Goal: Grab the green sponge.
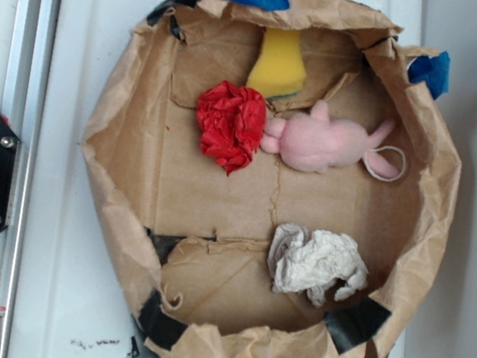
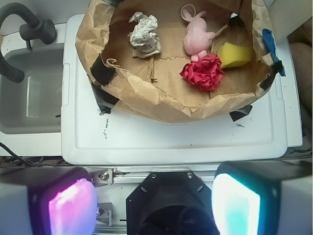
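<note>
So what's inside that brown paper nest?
Inside the paper nest: a green sponge, red paper wad, pink plush toy and white crumpled paper. Anything beneath them is hidden.

The small yellow foam sponge block with a thin dark-green scouring layer (image 1: 279, 65) (image 2: 234, 54) leans against the brown paper enclosure's wall (image 1: 132, 108) (image 2: 146, 100), green face underneath.

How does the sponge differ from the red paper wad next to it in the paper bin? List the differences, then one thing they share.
Colour: the green sponge is mostly yellow, with a dark-green layer at its lower edge; the red paper wad is red all over.
Surface: the sponge looks smooth and blocky; the wad is crumpled and irregular.
Pose: the sponge leans at the bin's wall; the wad lies on the floor.
Shared: similar size, both beside the pink plush toy.
</note>
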Controlling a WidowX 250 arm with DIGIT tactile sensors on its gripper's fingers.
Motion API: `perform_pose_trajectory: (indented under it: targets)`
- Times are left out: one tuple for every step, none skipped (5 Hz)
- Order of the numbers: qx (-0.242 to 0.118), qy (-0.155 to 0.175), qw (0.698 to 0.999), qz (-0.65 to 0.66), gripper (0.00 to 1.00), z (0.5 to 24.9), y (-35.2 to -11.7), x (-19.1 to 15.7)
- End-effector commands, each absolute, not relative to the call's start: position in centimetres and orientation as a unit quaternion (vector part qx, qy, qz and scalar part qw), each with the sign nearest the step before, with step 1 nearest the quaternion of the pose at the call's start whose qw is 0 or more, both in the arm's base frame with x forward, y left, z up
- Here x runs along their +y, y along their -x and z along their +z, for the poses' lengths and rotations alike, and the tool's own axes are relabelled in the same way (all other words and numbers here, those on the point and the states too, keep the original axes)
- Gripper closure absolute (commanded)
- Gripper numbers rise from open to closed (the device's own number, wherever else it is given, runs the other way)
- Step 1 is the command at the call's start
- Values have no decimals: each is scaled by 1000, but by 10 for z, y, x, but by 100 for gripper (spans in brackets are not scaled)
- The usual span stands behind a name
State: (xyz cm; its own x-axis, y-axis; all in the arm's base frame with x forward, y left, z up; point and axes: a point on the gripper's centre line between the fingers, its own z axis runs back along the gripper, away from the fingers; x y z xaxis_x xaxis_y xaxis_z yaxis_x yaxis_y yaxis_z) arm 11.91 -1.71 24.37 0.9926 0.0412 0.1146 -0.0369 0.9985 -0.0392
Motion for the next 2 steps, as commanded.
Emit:
perform_pose_trajectory:
  targets:
    - [-58,18,998,20,0,244,-119,-17]
    - [-55,27,997,43,0,240,-147,-19]
